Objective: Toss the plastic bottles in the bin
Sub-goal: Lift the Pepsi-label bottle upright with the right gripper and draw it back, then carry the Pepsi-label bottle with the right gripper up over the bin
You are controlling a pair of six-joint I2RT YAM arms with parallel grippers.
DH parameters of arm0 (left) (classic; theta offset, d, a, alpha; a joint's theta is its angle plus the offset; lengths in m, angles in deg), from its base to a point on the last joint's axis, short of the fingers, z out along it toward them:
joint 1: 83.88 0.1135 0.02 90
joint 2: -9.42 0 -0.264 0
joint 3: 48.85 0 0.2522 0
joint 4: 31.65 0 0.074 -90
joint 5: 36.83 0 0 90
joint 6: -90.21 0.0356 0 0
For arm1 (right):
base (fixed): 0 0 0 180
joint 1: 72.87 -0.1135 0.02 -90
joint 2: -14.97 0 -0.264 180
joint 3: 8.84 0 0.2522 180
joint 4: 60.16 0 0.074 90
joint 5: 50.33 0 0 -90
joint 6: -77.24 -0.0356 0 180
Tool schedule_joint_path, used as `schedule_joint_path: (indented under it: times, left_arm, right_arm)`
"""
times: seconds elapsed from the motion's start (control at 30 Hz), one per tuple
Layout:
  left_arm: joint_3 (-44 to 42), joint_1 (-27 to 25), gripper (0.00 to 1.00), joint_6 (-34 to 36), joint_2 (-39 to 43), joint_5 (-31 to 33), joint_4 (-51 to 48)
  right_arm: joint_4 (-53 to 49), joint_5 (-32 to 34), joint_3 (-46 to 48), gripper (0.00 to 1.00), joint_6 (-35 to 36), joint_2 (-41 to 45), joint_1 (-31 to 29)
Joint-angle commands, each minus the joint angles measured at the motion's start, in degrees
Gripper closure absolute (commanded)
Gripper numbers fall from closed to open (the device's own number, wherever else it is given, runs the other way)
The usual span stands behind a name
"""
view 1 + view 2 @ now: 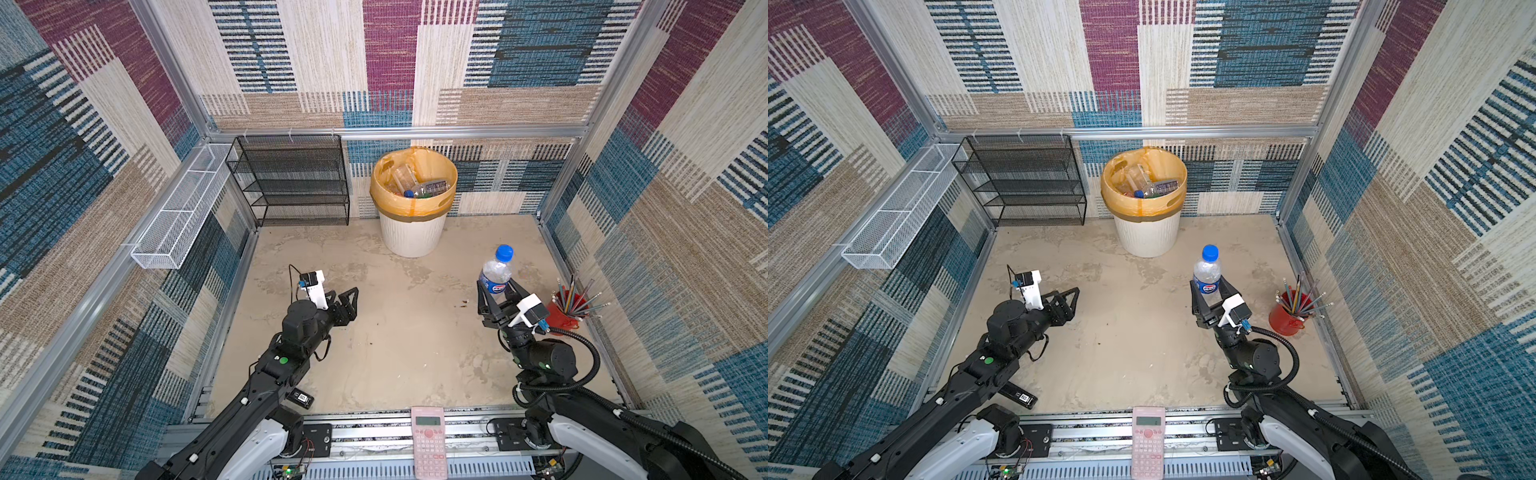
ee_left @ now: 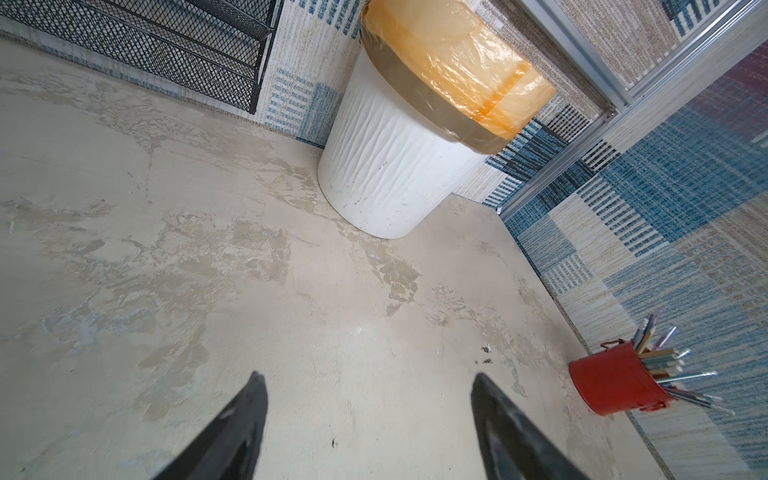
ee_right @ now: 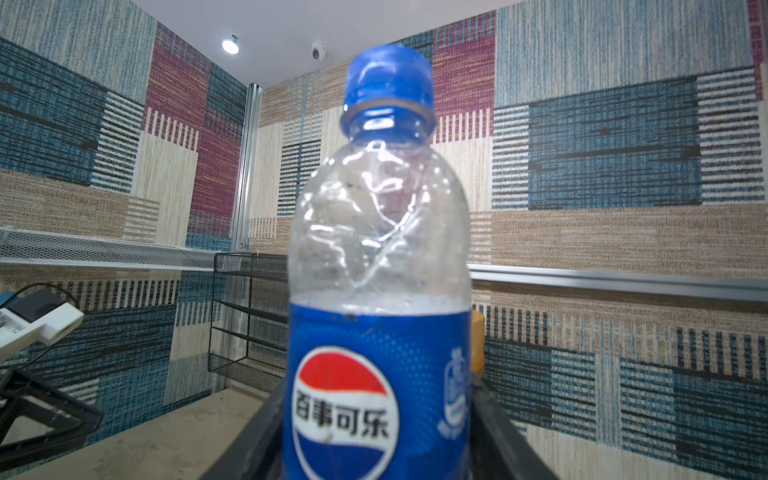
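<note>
One bin [image 1: 411, 237] on stained beige floor [image 1: 395, 332], patchwork carpet walls [image 1: 324, 62]

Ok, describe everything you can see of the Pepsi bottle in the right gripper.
The Pepsi bottle is clear, thin plastic, dented above the label, seemingly empty, with a blue cap and a blue wrap label bearing the red-white-blue roundel. It stands upright, clamped at the label between the right gripper's fingers, nearer than the bin and near the red pencil cup. Its base is hidden.

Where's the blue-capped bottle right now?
In both top views the bottle is upright on the right, held in the right gripper, just left of the red pencil cup.
</note>
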Motion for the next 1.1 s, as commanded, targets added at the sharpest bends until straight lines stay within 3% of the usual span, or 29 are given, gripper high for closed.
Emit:
schedule_joint_path:
  times: [0.0, 0.27, 0.43, 0.5, 0.57, 0.7, 0.8, 0.83, 0.9, 0.97, 1.07]
  left_arm:
    - [0.53, 0.10, 0.22, 0.16, 0.56, 0.57, -0.53]
    - [1.19, 0.08, 0.22, 0.53, 0.69, 0.65, -0.73]
    - [1.97, 0.06, 0.22, 0.46, 1.08, 0.77, -0.78]
    - [2.49, 0.06, 0.22, 0.35, 1.21, 0.71, -1.03]
    - [3.25, 0.06, 0.22, 0.28, 1.39, 0.36, -1.43]
    - [4.65, 0.08, 0.22, 1.05, 2.27, -0.09, -3.23]
    - [4.99, 0.06, 0.22, 1.90, 3.51, 0.03, -4.24]
    - [4.97, 0.10, 0.22, 2.04, 3.95, 0.11, -4.63]
    - [4.99, 0.07, 0.22, 2.47, 4.78, 0.00, -5.33]
    - [4.89, 0.06, 0.21, 2.74, 5.51, 0.08, -5.91]
    - [4.63, 0.11, 0.21, 2.87, 6.63, 0.38, -6.14]
  right_arm:
    - [8.09, -1.26, -2.46, 0.64, 2.55, -3.05, 0.05]
    - [11.24, -2.57, -14.92, 0.59, 5.42, -14.22, 1.27]
    - [0.40, -4.74, -33.61, 0.63, 2.12, -25.41, 4.08]
    - [-13.90, -6.17, -47.55, 0.64, -3.16, -31.16, 6.34]
    - [-35.09, -7.36, -65.29, 0.64, -7.86, -38.64, 8.02]
    - [-77.35, -5.69, -111.14, 0.32, -10.47, -58.30, 8.44]
    - [-90.70, -5.69, -135.40, 0.16, -11.52, -67.40, 8.44]
    - [-91.79, -5.65, -139.60, 0.14, -11.65, -68.40, 8.35]
    - [-90.71, -5.27, -142.34, 0.12, -11.03, -67.29, 8.10]
    - [-86.50, -4.51, -138.15, 0.12, -9.89, -62.74, 7.74]
    - [-71.91, -4.28, -118.98, 0.16, -8.88, -49.94, 7.44]
